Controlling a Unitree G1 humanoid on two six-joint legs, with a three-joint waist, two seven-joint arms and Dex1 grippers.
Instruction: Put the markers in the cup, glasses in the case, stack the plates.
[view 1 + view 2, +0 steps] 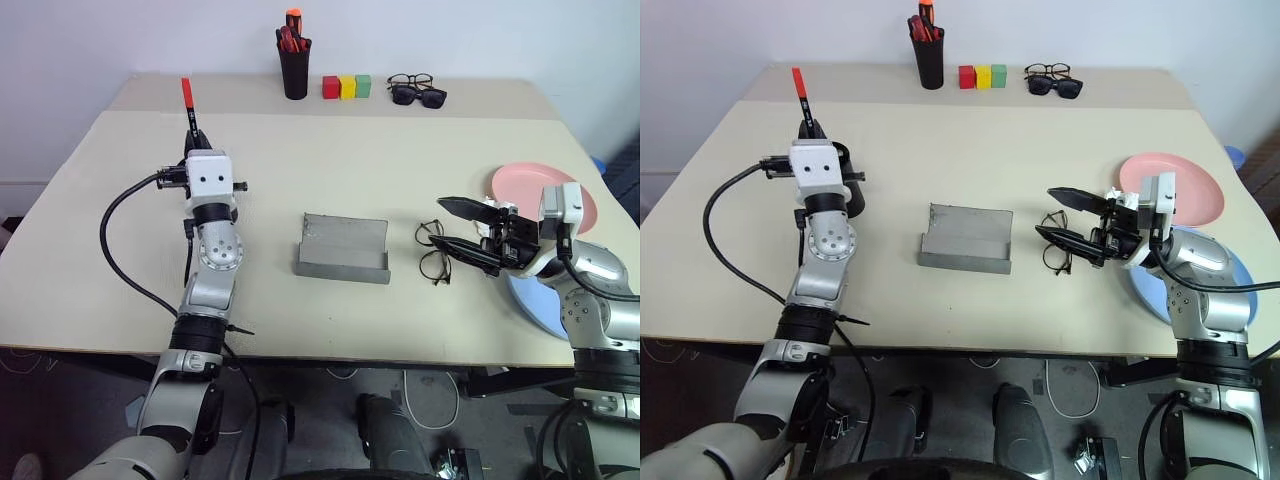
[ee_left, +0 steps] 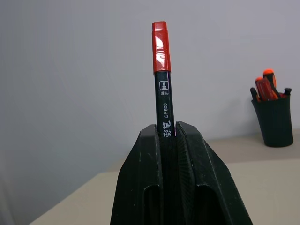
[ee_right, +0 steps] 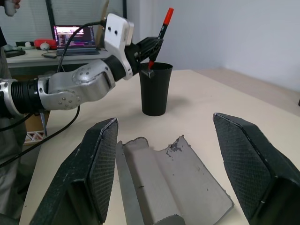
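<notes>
One marker: the red-capped marker (image 2: 161,75) is pinched upright between the fingers of the left tool (image 2: 169,136), its red end pointing up, over the left part of the worktop (image 1: 300,180).
Cup: the black cup (image 3: 155,90) stands on the worktop just below and beside the left tool; in the right wrist view the marker's lower end sits over the cup's open mouth.
Left tool state: pressed together on the marker, black fingers (image 2: 140,178) flanking the dark barrel.
Case: the grey case (image 1: 343,248) lies open near the middle of the worktop, lid raised on its far side.
Glasses: the thin wire-framed glasses (image 1: 432,250) lie on the worktop just right of the case, between it and the right tool.
Right tool: the right tool (image 1: 458,228) points left toward the glasses, its fingers (image 3: 98,159) spread wide and holding nothing.
Plates: the pink plate (image 1: 525,180) rests at the right edge of the worktop, the light blue plate (image 1: 535,305) nearer, both partly hidden by the right arm.
Far edge: a black pen holder (image 1: 294,70) with red and orange pens, three coloured blocks (image 1: 346,87) in red, yellow and green, then dark-framed spectacles (image 1: 410,80) and black sunglasses (image 1: 420,96).
</notes>
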